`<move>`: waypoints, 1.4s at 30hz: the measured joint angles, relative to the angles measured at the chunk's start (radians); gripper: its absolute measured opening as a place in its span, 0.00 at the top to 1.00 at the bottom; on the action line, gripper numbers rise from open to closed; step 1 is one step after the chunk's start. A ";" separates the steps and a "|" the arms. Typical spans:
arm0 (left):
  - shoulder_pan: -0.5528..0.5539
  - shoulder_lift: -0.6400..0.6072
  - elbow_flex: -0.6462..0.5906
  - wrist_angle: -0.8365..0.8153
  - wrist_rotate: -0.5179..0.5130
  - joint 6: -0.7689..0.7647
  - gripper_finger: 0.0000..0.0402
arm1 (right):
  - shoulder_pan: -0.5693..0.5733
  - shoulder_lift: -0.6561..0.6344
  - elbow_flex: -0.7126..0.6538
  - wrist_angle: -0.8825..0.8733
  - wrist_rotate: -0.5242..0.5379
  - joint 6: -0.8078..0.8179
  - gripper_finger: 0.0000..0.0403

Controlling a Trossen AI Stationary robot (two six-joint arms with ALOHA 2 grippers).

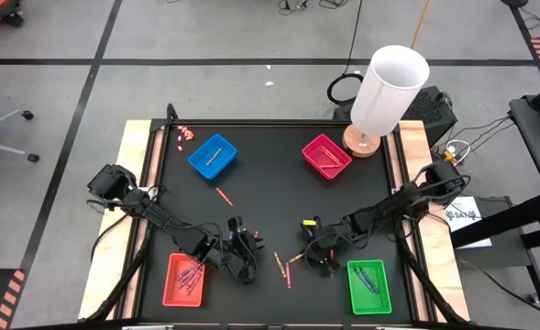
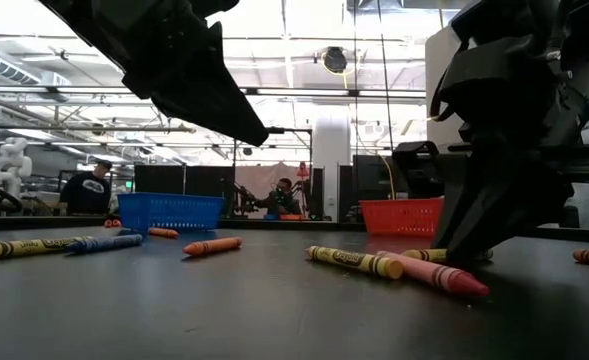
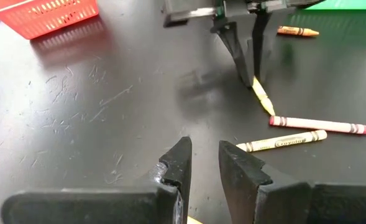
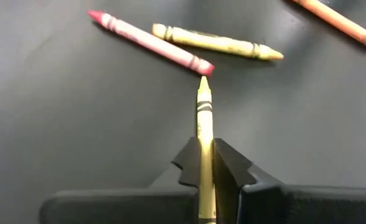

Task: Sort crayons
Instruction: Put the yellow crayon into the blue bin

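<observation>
The right gripper [image 4: 205, 167] is clamped on a yellow crayon [image 4: 204, 118], its fingers pinching the stick from both sides while it lies on the black counter [image 4: 64, 118], tip pointing forward at the end of a pink crayon [image 4: 150, 42]. Just beyond lies a second yellow crayon [image 4: 217, 42], and an orange crayon [image 4: 338, 22] sits further off. Gripping low on the barrel probably keeps the stick level for lifting. The green tray [image 1: 370, 287] stands just beside this arm, an unlikely destination. The left gripper [image 3: 202, 169] hovers above bare counter near the red tray [image 1: 183, 280], fingers slightly parted and holding nothing, apparently waiting. More crayons rest in the blue tray [image 1: 214, 156] and magenta tray [image 1: 327, 156].
</observation>
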 joint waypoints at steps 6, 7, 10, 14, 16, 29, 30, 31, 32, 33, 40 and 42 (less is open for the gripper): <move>0.000 0.000 0.000 0.001 0.000 0.001 0.80 | -0.002 -0.103 -0.005 -0.070 0.022 -0.001 0.99; 0.000 0.000 0.000 0.002 0.000 0.001 0.80 | -0.002 -0.128 -0.004 -0.088 0.025 -0.001 0.99; 0.000 0.000 0.000 0.003 0.000 0.001 0.80 | -0.002 -0.213 -0.003 -0.146 0.058 -0.001 0.99; 0.000 0.000 0.000 0.003 0.000 0.001 0.80 | -0.002 -0.374 -0.003 -0.234 0.111 -0.007 0.99; 0.000 0.000 0.000 0.004 0.000 0.001 0.80 | -0.002 -0.465 -0.003 -0.264 0.134 -0.007 0.99; 0.000 0.000 0.000 0.003 0.006 0.002 0.80 | 0.000 -0.812 -0.001 -0.394 0.105 -0.001 0.99; 0.000 0.000 0.000 0.003 0.007 0.002 0.80 | 0.003 -0.807 -0.006 -0.396 0.104 0.010 0.99; 0.000 0.000 0.000 0.002 0.007 0.002 0.80 | 0.007 -0.799 -0.012 -0.394 0.104 0.016 0.99; 0.000 0.000 0.000 0.003 0.007 0.002 0.80 | 0.010 -0.788 -0.017 -0.393 0.104 0.017 0.99; 0.000 0.000 0.000 0.003 0.007 0.002 0.80 | 0.014 -0.774 -0.022 -0.393 0.105 0.017 0.99; 0.000 0.000 0.000 0.003 0.007 0.002 0.80 | 0.019 -0.650 -0.027 -0.347 0.139 -0.005 1.00; 0.000 0.000 0.000 0.003 0.007 0.002 0.80 | 0.018 -0.619 -0.027 -0.324 0.140 -0.045 1.00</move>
